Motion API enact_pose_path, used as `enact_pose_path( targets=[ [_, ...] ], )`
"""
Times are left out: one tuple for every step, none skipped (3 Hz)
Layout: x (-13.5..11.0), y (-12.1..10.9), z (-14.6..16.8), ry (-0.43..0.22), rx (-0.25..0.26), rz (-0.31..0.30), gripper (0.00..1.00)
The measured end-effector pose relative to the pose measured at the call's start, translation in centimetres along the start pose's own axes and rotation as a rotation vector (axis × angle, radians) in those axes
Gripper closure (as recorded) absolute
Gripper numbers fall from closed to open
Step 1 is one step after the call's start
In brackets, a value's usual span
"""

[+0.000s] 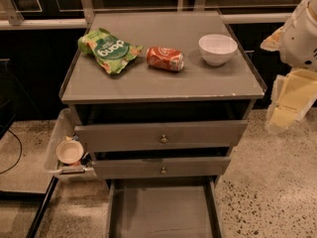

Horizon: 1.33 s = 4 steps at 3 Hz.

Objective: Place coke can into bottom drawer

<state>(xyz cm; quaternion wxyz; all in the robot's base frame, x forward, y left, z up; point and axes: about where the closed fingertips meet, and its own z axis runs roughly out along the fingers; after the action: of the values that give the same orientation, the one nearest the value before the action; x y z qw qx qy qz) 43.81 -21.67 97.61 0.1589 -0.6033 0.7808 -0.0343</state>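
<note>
The coke can (165, 58) lies on its side on the grey cabinet top (148, 86), between a green snack bag (107, 50) and a white bowl (217, 48). The bottom drawer (161, 212) is pulled out at the foot of the cabinet, and its flat grey floor shows nothing in it. My gripper (289, 102) hangs at the right edge of the view, beside and to the right of the cabinet, well apart from the can and holding nothing. The white arm housing (302, 31) is above it.
Two grey drawer fronts with brass knobs (163, 139) sit above the open drawer, the upper one slightly out. A clear plastic bin (55, 138) holding a small bowl (69, 151) stands on the floor at the cabinet's left side. A dark wall is behind and speckled floor (267, 192) to the right.
</note>
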Motion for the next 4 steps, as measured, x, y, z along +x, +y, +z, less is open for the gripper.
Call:
enact_pose_path(
  targets=[
    [-0.3,-0.2,0.2,-0.004,0.006,-0.005,0.0],
    [-1.4,-1.7,2.6,-0.034,0.007,-0.022,0.0],
    [-3.5,-4.1,5.9,-0.118,-0.013,-0.058,0.0],
    [-6.5,-6.3,8.7,-0.22,-0.031,-0.11,0.0]
  ],
)
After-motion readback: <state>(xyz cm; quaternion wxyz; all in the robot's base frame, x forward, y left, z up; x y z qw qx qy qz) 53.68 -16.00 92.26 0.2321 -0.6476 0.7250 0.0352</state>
